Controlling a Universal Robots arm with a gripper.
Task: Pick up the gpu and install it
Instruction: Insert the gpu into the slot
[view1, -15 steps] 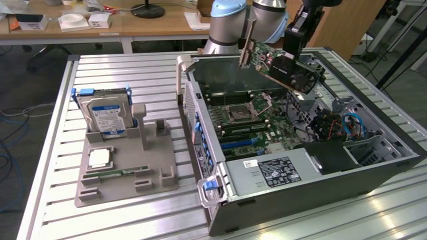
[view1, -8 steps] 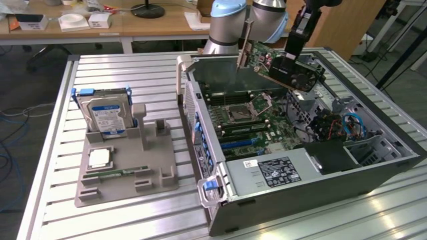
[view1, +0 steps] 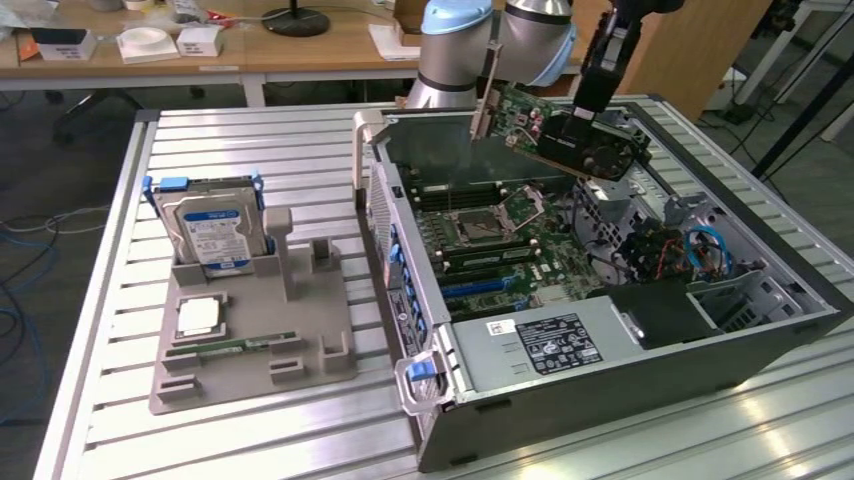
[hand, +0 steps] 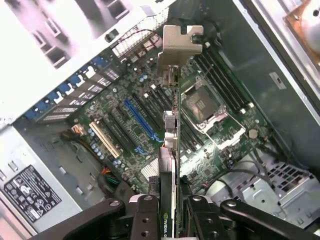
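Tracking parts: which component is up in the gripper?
The gpu, in the gripper above the case; the hard drive and memory stick rest on the grey holder.

My exterior camera looks down from high, across the table (view1: 240, 150), into the open case (view1: 667, 385); my wrist camera hangs close above the gpu (hand: 172, 125), sharing the motherboard (hand: 125, 115).
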